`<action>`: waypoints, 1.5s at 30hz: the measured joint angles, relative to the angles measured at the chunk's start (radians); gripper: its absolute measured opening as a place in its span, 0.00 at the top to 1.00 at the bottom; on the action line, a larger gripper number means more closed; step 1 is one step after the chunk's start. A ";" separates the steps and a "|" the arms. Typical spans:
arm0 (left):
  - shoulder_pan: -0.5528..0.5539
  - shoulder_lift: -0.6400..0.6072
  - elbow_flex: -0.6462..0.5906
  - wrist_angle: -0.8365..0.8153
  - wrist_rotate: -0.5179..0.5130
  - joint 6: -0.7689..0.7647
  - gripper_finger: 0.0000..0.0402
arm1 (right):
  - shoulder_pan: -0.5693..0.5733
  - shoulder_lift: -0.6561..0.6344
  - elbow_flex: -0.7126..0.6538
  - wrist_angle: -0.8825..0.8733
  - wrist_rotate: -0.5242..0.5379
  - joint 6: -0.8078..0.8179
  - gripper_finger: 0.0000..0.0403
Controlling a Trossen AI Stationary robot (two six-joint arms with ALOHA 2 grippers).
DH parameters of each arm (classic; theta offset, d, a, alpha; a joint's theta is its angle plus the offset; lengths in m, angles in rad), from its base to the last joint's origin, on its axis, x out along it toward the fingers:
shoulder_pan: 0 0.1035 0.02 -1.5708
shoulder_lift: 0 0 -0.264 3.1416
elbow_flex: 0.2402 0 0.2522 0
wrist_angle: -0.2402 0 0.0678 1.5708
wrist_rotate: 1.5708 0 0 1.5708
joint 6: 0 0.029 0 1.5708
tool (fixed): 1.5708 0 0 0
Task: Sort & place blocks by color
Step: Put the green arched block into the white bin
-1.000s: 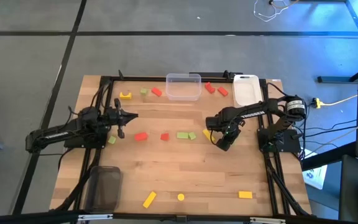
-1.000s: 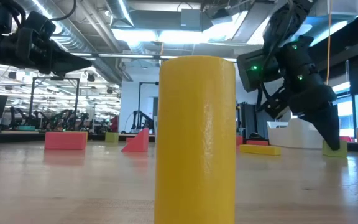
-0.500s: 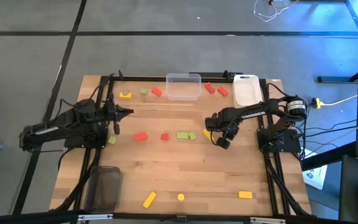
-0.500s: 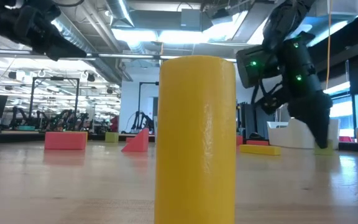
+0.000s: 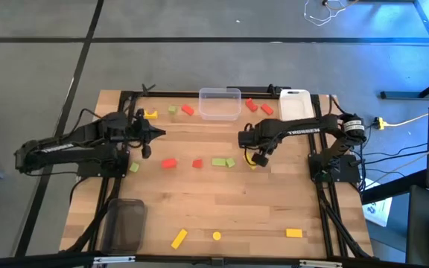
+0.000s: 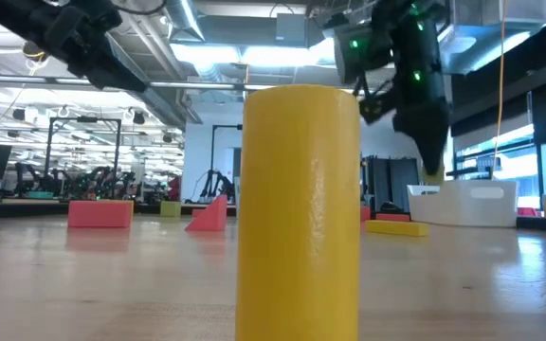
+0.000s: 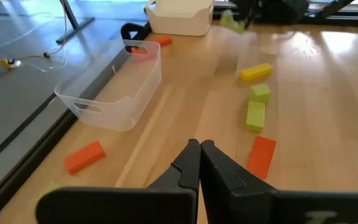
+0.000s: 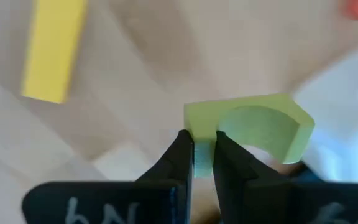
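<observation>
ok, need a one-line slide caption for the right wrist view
Right gripper shut on a light green arch block, lifted above the wooden table, with a yellow bar block lying below.

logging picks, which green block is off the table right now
The light green arch block, pinched in the right gripper above the table. The other green blocks lie on the wood.

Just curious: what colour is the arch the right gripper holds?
Light green arch, clearest in the right wrist view.
</observation>
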 joint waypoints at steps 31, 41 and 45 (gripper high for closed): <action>-0.102 0.115 0.025 -0.004 -0.001 -0.025 1.00 | -0.717 -0.170 -0.177 0.243 0.036 -0.079 0.91; -0.107 0.115 0.025 -0.004 -0.004 -0.026 1.00 | -0.759 -0.170 -0.245 0.322 -0.004 -0.081 0.78; -0.107 0.115 0.025 -0.004 -0.004 -0.026 1.00 | -0.760 -0.170 -0.247 0.339 -0.005 -0.104 0.75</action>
